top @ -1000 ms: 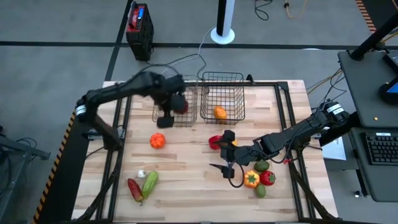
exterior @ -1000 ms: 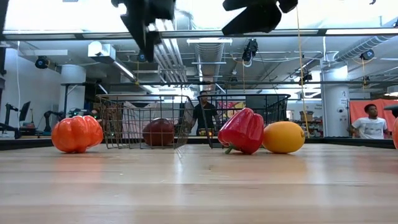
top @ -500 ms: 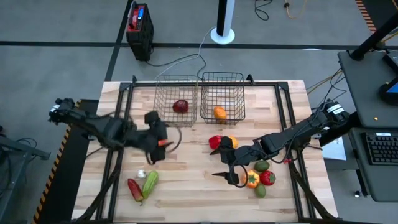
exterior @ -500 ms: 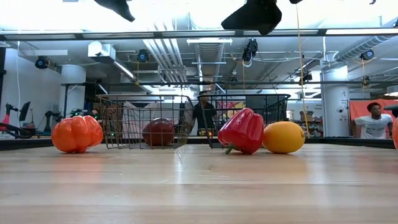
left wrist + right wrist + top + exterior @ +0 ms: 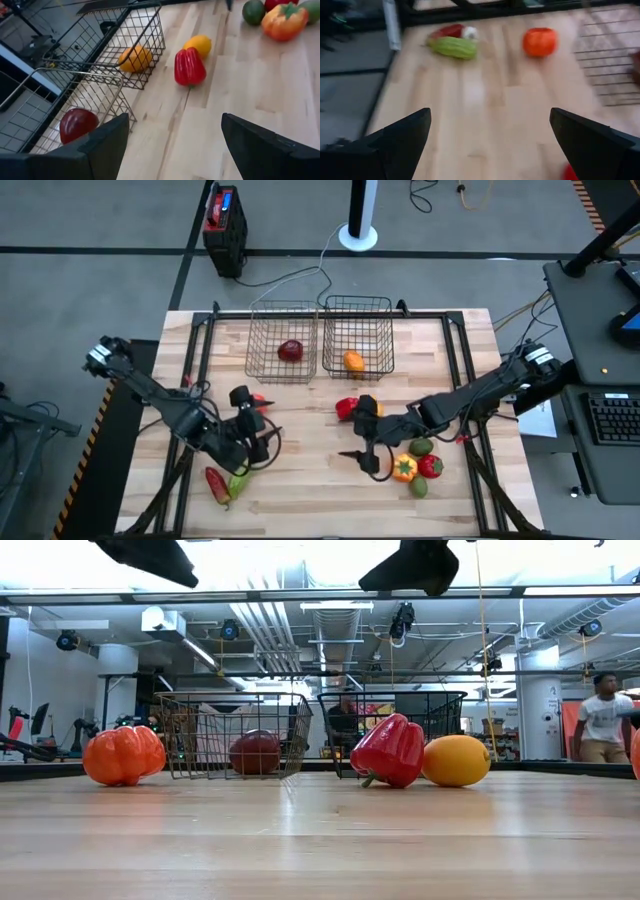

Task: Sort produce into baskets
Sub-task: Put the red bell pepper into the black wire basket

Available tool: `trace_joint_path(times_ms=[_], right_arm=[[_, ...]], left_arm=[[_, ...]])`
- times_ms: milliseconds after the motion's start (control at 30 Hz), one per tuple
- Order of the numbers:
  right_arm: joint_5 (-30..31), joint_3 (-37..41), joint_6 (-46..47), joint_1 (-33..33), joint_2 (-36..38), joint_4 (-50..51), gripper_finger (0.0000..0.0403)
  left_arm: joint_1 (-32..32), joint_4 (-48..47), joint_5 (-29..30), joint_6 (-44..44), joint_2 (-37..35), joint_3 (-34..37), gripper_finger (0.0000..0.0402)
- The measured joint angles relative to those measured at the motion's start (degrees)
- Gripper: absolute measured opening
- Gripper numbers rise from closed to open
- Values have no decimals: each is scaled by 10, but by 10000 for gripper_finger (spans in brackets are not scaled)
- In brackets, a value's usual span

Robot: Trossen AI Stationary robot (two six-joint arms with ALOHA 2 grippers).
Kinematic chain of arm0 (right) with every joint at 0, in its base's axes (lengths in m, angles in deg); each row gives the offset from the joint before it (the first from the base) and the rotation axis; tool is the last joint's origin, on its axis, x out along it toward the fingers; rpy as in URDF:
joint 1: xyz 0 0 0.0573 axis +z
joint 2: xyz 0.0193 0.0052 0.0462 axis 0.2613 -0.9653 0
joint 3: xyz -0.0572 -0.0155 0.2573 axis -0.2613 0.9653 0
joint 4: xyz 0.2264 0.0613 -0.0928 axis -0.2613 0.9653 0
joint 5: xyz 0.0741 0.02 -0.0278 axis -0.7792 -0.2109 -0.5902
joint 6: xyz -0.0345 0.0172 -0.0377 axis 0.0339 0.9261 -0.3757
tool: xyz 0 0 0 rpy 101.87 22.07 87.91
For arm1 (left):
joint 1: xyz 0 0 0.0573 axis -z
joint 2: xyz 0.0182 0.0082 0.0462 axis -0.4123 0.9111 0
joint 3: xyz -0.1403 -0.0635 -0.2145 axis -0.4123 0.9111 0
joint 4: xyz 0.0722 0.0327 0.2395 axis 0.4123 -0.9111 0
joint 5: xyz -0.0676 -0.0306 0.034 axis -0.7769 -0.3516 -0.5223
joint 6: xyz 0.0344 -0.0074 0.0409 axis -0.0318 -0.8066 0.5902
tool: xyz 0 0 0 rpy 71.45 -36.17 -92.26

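My left gripper (image 5: 255, 430) hangs open and empty over the table's near left part, above the orange tomato-like piece (image 5: 123, 754). A long green vegetable (image 5: 240, 478), a red pepper (image 5: 214, 485) and a white garlic bulb (image 5: 469, 33) lie just nearer. My right gripper (image 5: 360, 460) is open and empty, left of the orange-yellow pepper (image 5: 404, 468). The left wire basket (image 5: 262, 340) holds a dark red fruit (image 5: 290, 350); the right basket (image 5: 380, 330) holds an orange fruit (image 5: 353, 361). A red pepper (image 5: 345, 408) and a yellow fruit (image 5: 456, 760) lie in front of the baskets.
A red piece (image 5: 430, 466) and two green pieces (image 5: 420, 446) (image 5: 419, 486) lie beside the orange-yellow pepper at the near right. A black and red box (image 5: 222, 225) stands on the floor beyond the table. People stand in the room behind (image 5: 600, 720).
My left gripper has left its place above the left basket and swung toward the table's near left, staying high over the orange tomato-like piece. The dark red fruit stays in the left basket. A person in the room has walked a little.
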Motion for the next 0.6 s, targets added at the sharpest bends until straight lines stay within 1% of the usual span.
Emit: trace_joint_path(times_ms=[67,133,200,267,367,433,500,600], right_arm=[[30,-27,-26,-1,-4,62,400],[72,-61,-40,0,-15,136,400],[97,-95,-43,-1,-30,214,400],[109,-129,-40,-3,-49,289,400],[109,-172,-39,-10,-85,393,400],[103,-190,-43,-17,-108,437,400],[80,-198,-47,-32,-126,460,400],[32,-197,-54,-58,-141,461,400]], left_arm=[[2,0,0,-4,9,0,298],[2,1,3,-4,18,0,298],[2,-1,10,-3,26,0,298],[2,-1,19,1,29,0,298],[2,-2,32,3,34,1,298],[2,-5,40,4,35,2,298],[2,-6,41,5,36,2,298],[2,-6,41,5,37,2,298]])
